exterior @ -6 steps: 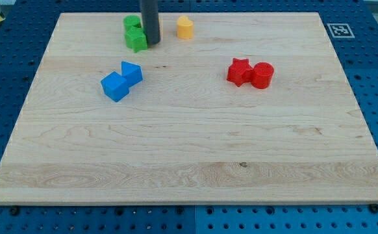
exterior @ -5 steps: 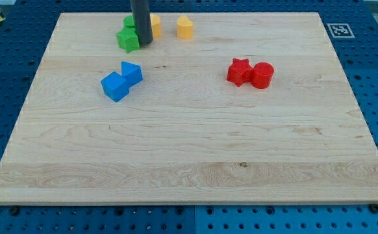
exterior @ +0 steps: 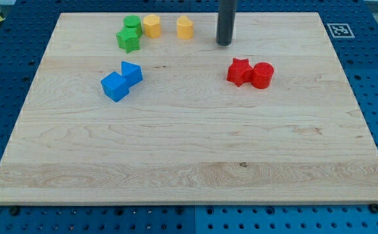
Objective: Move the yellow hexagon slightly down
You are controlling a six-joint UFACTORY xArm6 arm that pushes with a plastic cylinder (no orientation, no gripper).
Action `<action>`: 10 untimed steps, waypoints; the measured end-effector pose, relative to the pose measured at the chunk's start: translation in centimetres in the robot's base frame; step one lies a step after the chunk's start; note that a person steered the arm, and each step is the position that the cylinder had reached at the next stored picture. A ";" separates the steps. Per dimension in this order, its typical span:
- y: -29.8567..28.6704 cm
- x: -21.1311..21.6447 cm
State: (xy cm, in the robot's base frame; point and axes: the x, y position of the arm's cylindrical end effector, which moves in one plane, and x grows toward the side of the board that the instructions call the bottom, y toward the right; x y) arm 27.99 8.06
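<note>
No readable writing, only a square marker (exterior: 337, 30) upper right, my tip (exterior: 224, 44) right of yellow hexagon (exterior: 151, 26), touching nothing, rod's upper part cut off, no pincer fitted.

Surface (exterior: 189, 149) was a light wooden board sitting on a blue perforated base (exterior: 0, 78). A square marker tag (exterior: 338, 30) sat at the view's top right, on the base just off the board's corner.

On the surface:
- Green cylinder (exterior: 133, 24) and green star-like block (exterior: 128, 39), touching, at the view's top left.
- Yellow hexagon (exterior: 151, 25) just right of the green cylinder.
- Second yellow block (exterior: 185, 27) near it, further right, apart.
- Two blue blocks, a cube (exterior: 115, 86) and a smaller one (exterior: 132, 71), touching, left of centre.
- Red star (exterior: 239, 71) and red cylinder (exterior: 263, 75), touching, right of centre.
- My tip (exterior: 224, 44) was down on the surface, right of the second yellow block, above the red star, touching neither.
</note>
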 end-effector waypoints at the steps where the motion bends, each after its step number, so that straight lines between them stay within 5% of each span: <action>1: 1.0 -2.4; 3: -3.1 -7.3; 6: -17.1 -7.3; 10: -17.9 -4.2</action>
State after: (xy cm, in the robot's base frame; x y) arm 23.80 -9.80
